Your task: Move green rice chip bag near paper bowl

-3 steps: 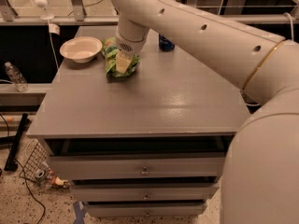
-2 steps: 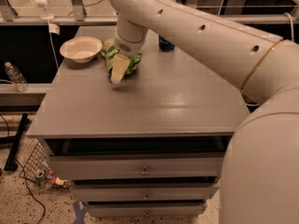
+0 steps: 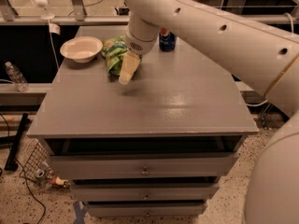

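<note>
The green rice chip bag (image 3: 112,54) lies crumpled on the grey table (image 3: 154,101) at the back left. It sits just right of the paper bowl (image 3: 81,49), close to it with a small gap. My gripper (image 3: 124,74) hangs from the big white arm just in front and to the right of the bag. It is open and empty, and one pale fingertip (image 3: 127,71) points down above the table top. The bag's right side is partly hidden behind the wrist.
A blue soda can (image 3: 167,40) stands at the back of the table, right of the wrist. The table has drawers below its front edge. A plastic bottle (image 3: 17,77) sits on a ledge to the left, and cables lie on the floor.
The gripper has lifted off the bag and shifted slightly right and toward the front. The bag stays on the table beside the bowl.
</note>
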Robot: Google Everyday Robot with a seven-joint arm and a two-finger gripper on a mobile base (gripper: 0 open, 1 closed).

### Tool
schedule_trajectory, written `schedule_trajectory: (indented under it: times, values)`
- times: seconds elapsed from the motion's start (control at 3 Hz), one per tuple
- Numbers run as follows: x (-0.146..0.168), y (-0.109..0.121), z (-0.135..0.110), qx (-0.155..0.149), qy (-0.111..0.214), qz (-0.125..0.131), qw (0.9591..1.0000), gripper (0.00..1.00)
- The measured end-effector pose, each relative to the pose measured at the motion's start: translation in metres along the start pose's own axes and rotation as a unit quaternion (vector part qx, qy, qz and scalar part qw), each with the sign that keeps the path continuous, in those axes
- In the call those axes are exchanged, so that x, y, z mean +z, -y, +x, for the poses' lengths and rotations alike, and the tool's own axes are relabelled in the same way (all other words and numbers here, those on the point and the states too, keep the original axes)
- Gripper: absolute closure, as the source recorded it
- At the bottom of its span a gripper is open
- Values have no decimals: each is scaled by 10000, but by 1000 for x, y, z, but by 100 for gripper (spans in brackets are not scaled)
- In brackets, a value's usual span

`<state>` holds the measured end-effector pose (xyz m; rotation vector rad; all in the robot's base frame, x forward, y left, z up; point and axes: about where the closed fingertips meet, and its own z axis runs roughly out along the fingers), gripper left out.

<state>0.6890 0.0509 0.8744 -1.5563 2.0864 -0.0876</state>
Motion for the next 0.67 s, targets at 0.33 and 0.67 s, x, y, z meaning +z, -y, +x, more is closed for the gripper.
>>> schedule_trajectory:
  times: [0.33, 0.67]
  values:
    - [-37, 16, 44, 411, 155, 296, 9986, 0]
    - [-37, 16, 45, 416, 146, 296, 9986, 0]
